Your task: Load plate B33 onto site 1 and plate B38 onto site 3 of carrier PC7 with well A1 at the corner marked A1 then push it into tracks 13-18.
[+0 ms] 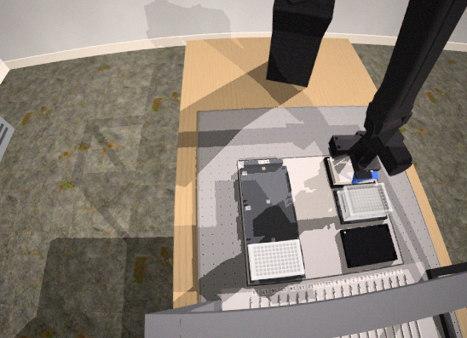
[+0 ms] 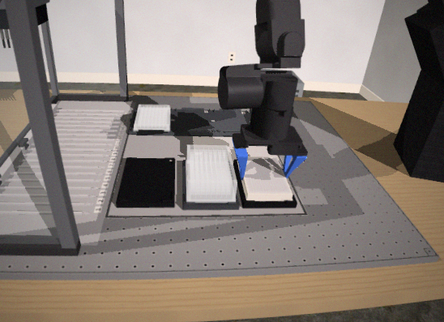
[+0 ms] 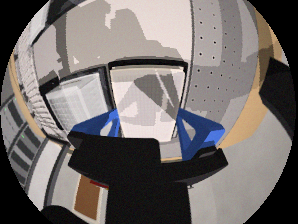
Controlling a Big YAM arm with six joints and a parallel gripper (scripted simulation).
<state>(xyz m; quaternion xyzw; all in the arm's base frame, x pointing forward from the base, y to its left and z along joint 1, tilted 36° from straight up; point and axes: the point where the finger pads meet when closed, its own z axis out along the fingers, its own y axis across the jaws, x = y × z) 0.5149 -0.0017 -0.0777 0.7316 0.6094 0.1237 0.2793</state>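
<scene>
My gripper (image 2: 266, 172) stands low over plate nest S1, its blue fingers shut on the two long sides of the cream 384-well plate B33 (image 2: 267, 186). The plate lies flat on its nest. It also shows in the top view (image 1: 341, 171) and between the fingers in the wrist view (image 3: 147, 99). The dark carrier PC7 (image 1: 268, 213) lies on the apron, its handle end away from the rails. The white 96-well plate B38 (image 1: 276, 260) sits on the carrier's site nearest the rails. The other two sites are bare. The clear deep-well block B83 (image 2: 210, 172) sits on nest S2. Nest S3 (image 2: 146, 182) is black and bare.
The loading rails (image 2: 81, 150) with numbered tracks lie past nest S3, under a grey frame with an upright post (image 2: 40, 122). A black block (image 1: 298, 34) stands at the back of the wooden table. My arm (image 1: 409, 72) reaches in from the right.
</scene>
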